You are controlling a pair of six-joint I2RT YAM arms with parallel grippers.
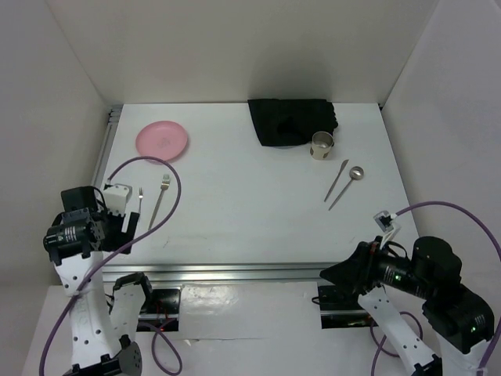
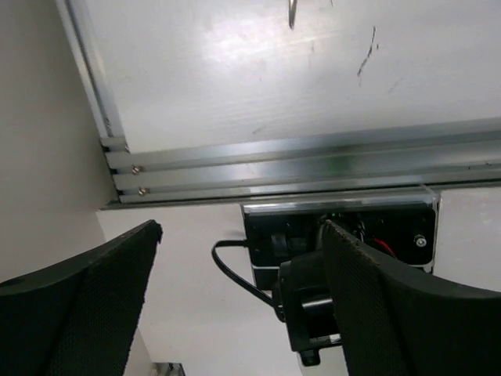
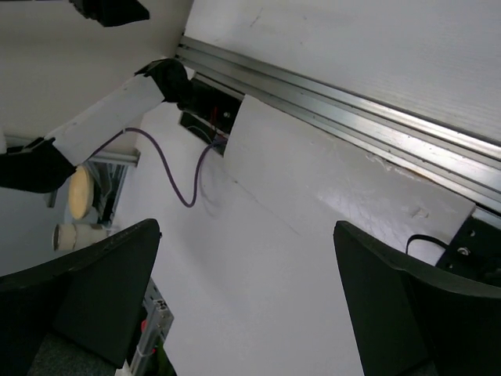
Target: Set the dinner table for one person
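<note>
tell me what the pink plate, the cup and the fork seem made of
The pink plate looks like plastic: even matte colour, little glare. The cup is likely metal: silvery-tan, shiny rim. The fork seems steel: thin, grey, faintly reflective.

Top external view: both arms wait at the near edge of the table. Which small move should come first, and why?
Probably extend the right gripper forward toward the black placemat at the far edge of the table. It and the left gripper are both open and empty, and the pink plate, fork, knife and spoon lie scattered, so the placemat likely goes down first.
</note>
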